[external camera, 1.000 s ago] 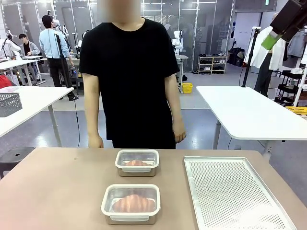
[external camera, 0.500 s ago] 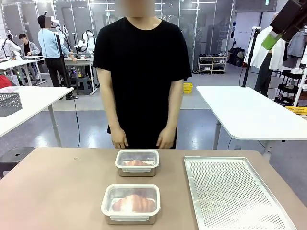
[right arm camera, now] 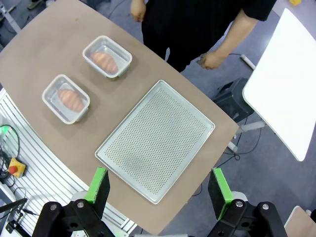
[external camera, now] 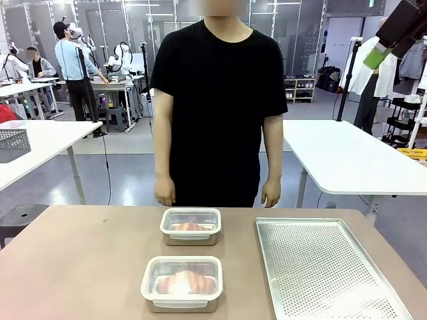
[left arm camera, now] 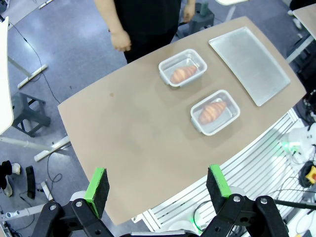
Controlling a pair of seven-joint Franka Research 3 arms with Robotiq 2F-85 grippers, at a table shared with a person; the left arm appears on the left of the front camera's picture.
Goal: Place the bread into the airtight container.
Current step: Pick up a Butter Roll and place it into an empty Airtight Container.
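Brown and bare at its left half, the counter (external camera: 80, 267) carries two clear containers with a piece of bread in each. The near bread (external camera: 187, 283) lies inside the near container (external camera: 181, 284), and the far bread (external camera: 190, 227) inside the far container (external camera: 191, 226), just beyond it toward the person (external camera: 217, 107). Whether either lid is on I cannot tell. Bread like this is probably light, soft and easily crushed, so a gentle hold across its middle would suit it better than a pinch at a tip. Just right of the near container lies a perforated tray (external camera: 320, 267) with nothing on it. The person stands at the counter's far edge, hands hanging and apart from everything. Both wrist views look down from high above: the left claw (left arm camera: 156, 184) and the right claw (right arm camera: 158, 186) each stand spread wide and hold nothing. From above, both breads read as ridged, tapered rolls, which the front view blurs through the plastic; the front view alone gives the containers' depth.
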